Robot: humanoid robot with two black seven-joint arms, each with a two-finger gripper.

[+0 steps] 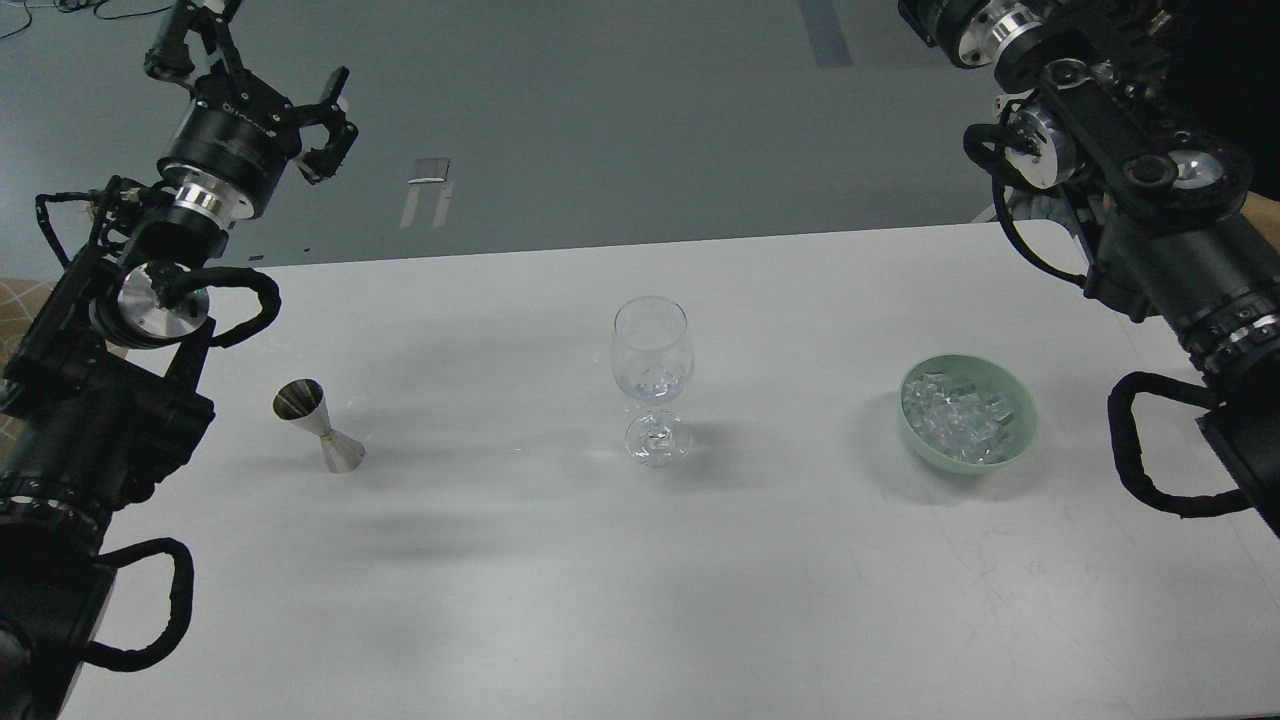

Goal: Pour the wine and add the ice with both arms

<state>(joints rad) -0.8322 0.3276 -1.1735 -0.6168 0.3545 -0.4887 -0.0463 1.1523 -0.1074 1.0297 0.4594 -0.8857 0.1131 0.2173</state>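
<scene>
A clear stemmed glass (pixel 651 370) stands upright at the table's middle with an ice cube and a little clear wine (pixel 652 381) low in its bowl. A heap of ice cubes (pixel 955 416) fills a pale green bowl (pixel 1014 444) on the right. A steel jigger (pixel 318 425) stands tilted on the left. My left gripper (pixel 255 55) is raised high at the upper left, fingers spread and empty, far from the jigger. My right arm (pixel 1130 190) reaches up past the top right edge; its gripper is out of view.
The white table (pixel 640 600) has its far edge just behind the glass and a seam near the right side. Grey floor lies beyond. Black cable loops hang from both arms at the left and right edges.
</scene>
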